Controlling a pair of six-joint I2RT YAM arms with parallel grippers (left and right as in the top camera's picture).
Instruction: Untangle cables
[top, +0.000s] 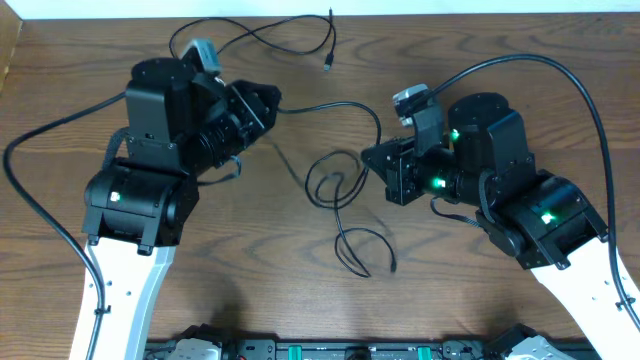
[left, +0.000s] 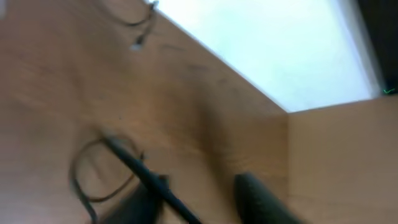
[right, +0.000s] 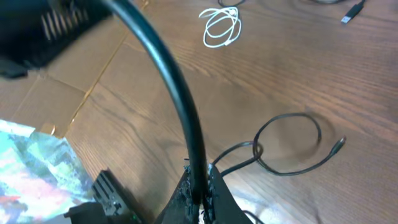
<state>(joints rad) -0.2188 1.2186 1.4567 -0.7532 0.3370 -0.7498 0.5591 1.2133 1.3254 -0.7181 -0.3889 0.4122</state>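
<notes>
Overhead: left end effector (top: 266, 100) hangs over the desk (top: 500, 45) left of centre, fingers hidden under the arm body, so spread or not cannot be told from here. Right end effector (top: 372, 160) sits mid-desk, tip at the tangled cable (top: 335, 185), black, looping there and trailing toward the front edge. A far cable (top: 270, 38), also black, curves along the back of the desk, its plug (top: 328, 62) apart from the tangle.

Left wrist: heavy blur. Left end effector (left: 199, 208) shows two dark fingers (left: 264, 199) spread, bare wood between them. A black cord (left: 140, 171) runs diagonally just beside one finger; contact cannot be told. It joins a loop lying on the desk.

Right wrist: right end effector (right: 200, 188) is pressed together, pinching the pinched cable (right: 180, 106), black, arching up out of the tips. Beyond it a black loop (right: 287, 144) lies flat on the desk. A white cable (right: 222, 26) lies coiled farther off, well apart from the loop
</notes>
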